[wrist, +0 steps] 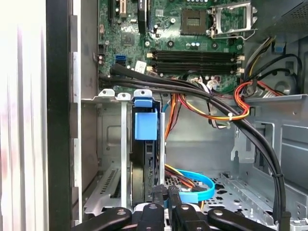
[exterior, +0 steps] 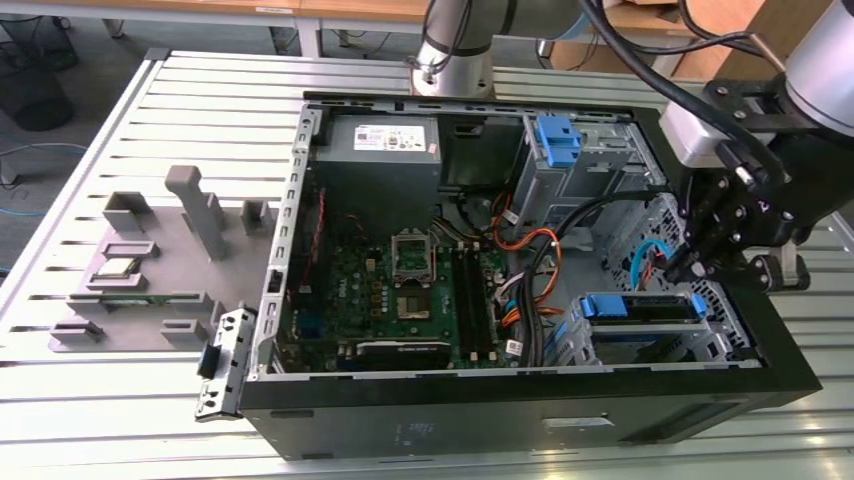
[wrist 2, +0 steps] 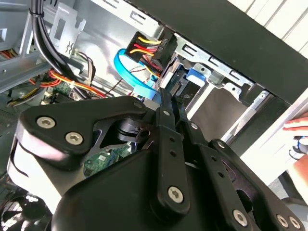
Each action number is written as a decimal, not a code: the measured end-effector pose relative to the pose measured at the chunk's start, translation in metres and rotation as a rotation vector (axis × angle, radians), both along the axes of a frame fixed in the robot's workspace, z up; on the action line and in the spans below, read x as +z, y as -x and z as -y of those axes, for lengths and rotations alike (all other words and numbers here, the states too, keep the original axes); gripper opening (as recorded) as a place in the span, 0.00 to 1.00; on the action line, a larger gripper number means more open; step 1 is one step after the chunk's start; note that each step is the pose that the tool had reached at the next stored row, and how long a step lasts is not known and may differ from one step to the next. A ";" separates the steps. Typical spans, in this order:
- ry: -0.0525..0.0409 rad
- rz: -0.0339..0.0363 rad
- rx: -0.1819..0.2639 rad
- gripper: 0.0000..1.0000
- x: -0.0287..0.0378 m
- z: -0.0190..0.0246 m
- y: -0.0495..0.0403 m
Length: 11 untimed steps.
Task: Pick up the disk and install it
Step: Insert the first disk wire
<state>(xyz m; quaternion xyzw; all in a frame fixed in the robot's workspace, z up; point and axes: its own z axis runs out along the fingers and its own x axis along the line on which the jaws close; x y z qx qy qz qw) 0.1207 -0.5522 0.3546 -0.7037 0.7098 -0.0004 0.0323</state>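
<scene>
At drive bay [wrist: 108,137]: one disk [wrist: 145,126], one hand [wrist: 165,193].

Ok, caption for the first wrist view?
The gripper at the blue-framed disk, which sits in the drive bay of the open computer case, motherboard beyond.

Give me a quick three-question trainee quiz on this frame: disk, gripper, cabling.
1. Multiple choice: where is the disk?
A) on the grey fixture outside the case
B) in a drive bay inside the computer case
C) lying flat on the motherboard
2. True or false: the gripper hangs over the grey fixture outside the case.
3. Fill in: the flat cable looped beside the disk's bay is ___ in colour.

Key: 1 B. 2 False, the gripper is at the disk's bay. 3 Blue.
</scene>
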 end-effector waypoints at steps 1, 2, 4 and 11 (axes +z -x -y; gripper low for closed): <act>-0.0001 0.0065 0.000 0.16 -0.0002 0.0003 0.0016; 0.0000 0.0131 0.000 0.16 -0.0003 0.0004 0.0034; 0.0000 0.0247 0.000 0.16 -0.0009 0.0006 0.0074; -0.0001 0.0527 0.000 0.16 -0.0063 0.0010 0.0199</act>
